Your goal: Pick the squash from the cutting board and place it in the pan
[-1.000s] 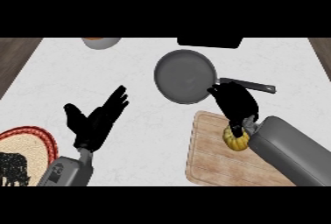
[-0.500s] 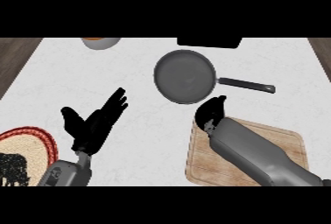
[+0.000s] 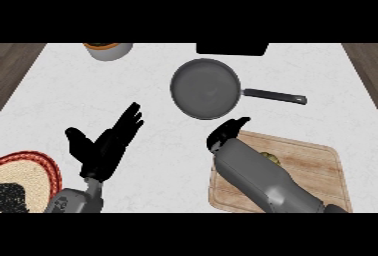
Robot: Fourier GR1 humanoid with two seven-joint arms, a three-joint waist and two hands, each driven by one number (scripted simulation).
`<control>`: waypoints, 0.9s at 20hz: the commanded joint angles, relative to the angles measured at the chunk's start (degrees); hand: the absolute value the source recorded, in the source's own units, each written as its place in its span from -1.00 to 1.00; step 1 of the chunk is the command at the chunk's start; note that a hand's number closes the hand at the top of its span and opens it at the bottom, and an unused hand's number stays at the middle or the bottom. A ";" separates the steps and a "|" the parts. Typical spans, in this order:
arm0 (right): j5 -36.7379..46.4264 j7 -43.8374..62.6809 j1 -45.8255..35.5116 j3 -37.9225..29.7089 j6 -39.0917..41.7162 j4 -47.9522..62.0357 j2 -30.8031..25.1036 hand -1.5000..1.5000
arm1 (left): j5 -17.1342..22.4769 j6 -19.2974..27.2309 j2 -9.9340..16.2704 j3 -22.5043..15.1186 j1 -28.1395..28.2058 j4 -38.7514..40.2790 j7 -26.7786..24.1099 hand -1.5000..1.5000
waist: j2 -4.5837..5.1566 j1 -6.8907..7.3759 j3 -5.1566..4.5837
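The squash (image 3: 271,158) lies on the cutting board (image 3: 314,165) at 4 o'clock, the right robot hand (image 3: 224,134) curled but apparently empty beside it; regrasp it before carrying to the pan (image 3: 206,89) at 12 o'clock; left robot hand (image 3: 107,145) rests released.

The squash (image 3: 272,158) is almost wholly hidden behind the right forearm; only a sliver shows on the cutting board (image 3: 310,175), whose left part is also covered. The right hand (image 3: 224,134) is curled. A woven plate (image 3: 29,182) is cut off at the left edge.
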 commanded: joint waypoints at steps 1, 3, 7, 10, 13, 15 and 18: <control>-2.07 13.09 2.06 -0.31 5.15 2.88 3.88 -1.00 | -0.34 -0.49 0.43 0.11 1.51 -0.44 -0.51 0.00 | 0.88 -0.24 0.49; -0.49 13.63 2.08 0.76 4.39 3.43 3.91 -1.00 | -0.48 -0.19 0.33 -0.35 2.17 -2.02 0.37 0.00 | 0.82 -0.45 0.51; 1.30 12.20 1.25 1.65 4.94 5.07 3.96 -1.00 | -0.40 -0.08 0.69 0.92 0.20 -1.57 1.84 0.00 | 1.00 -0.92 0.52; 2.85 12.52 -0.21 3.36 6.79 4.98 3.99 -1.00 | -0.59 -0.84 0.49 1.20 1.33 0.10 -0.10 0.00 | 1.10 -0.44 0.50; 4.97 14.00 1.43 2.46 10.22 2.20 4.01 -1.00 | 0.63 -1.59 0.49 2.77 1.79 0.70 -0.80 0.00 | 0.63 -2.26 0.47; 6.13 13.92 4.10 2.45 8.30 2.35 4.02 -1.00 | -0.08 0.31 1.57 2.20 3.50 -5.76 2.86 0.00 | 0.55 -1.73 0.54; 7.22 14.09 2.79 -1.26 10.90 0.72 4.03 -1.00 | -0.94 -0.49 -0.18 1.56 5.43 -3.45 -0.49 0.00 | 0.62 -2.15 0.52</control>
